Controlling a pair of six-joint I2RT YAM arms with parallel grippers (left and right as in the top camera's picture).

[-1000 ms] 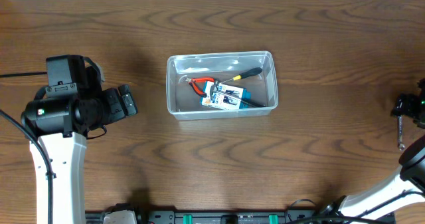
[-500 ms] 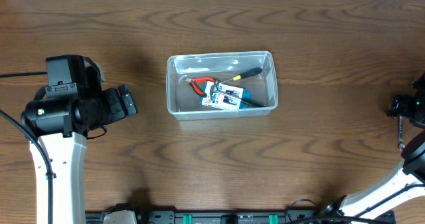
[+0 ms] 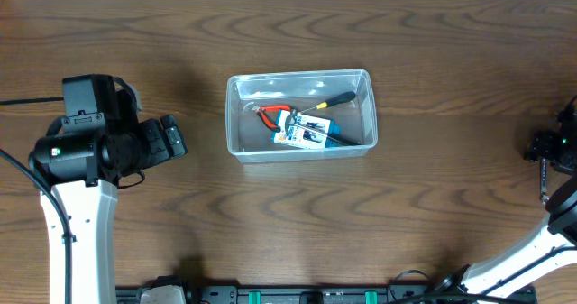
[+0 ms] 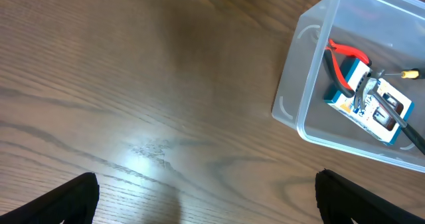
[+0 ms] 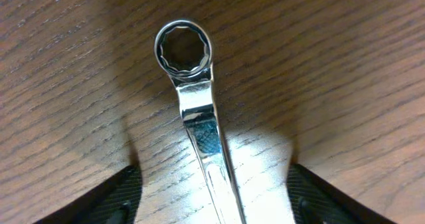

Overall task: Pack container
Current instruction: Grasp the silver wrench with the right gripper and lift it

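Though apart, one container, one wrench.

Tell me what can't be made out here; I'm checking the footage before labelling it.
- Wrench: right wrist view, lower end cut off by the bottom edge.
- Right gripper: overhead, partly cut off by the right edge, jaws unreadable there.
- Container: left wrist view, far end cut off by the right edge.
- Box: label print too small to read in either view.
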